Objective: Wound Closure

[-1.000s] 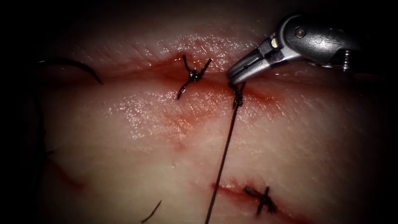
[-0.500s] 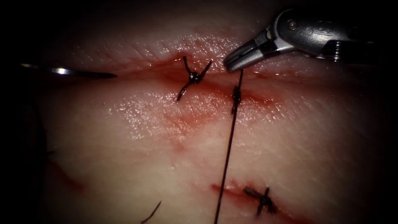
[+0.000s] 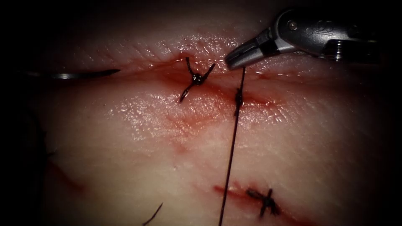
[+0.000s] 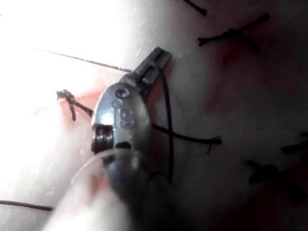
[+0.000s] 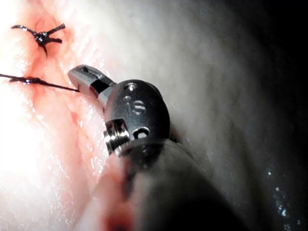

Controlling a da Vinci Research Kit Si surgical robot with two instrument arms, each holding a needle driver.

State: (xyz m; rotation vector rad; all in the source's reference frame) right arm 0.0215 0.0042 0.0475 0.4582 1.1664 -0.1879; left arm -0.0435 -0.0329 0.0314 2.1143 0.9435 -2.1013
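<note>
Tissue (image 3: 138, 159) takes up most of the endoscope view, with the cut (image 3: 268, 100) running across its upper part and red fluid (image 3: 180, 121) smeared around it. A second short cut low down carries its own tied stitch (image 3: 264, 201).

Right tool (image 3: 240, 57) sits just above the cut, jaws closed on the short end of the thread (image 3: 231, 155). Over the last second it has lifted up and away from the tissue. A second ago its tip was down touching the knot; now a short taut stretch of thread shows between the tip and the knot. My read: that pull is cinching the knot down.

The thread runs straight and tight from the right tool's tip, through the new knot (image 3: 238, 98) on the cut, and out past the bottom edge of the endoscope view. The right wrist view shows the same thing: thread leaving the closed tip toward the knot.

Left tool (image 4: 153, 65) shows in its own wrist view, jaws closed with a strand running by the tip. I can't tell for sure what it grips.

Needle (image 3: 86, 75) lies well left of the stitches, near the cut line, tip pointing right, free of the tissue and of the right tool. It has swung from a curved dark arc to a flatter, shinier profile over the second, so the long end is moving it.

The older finished stitch (image 3: 196, 78) sits just left of the new knot, its ends cut short.
</note>
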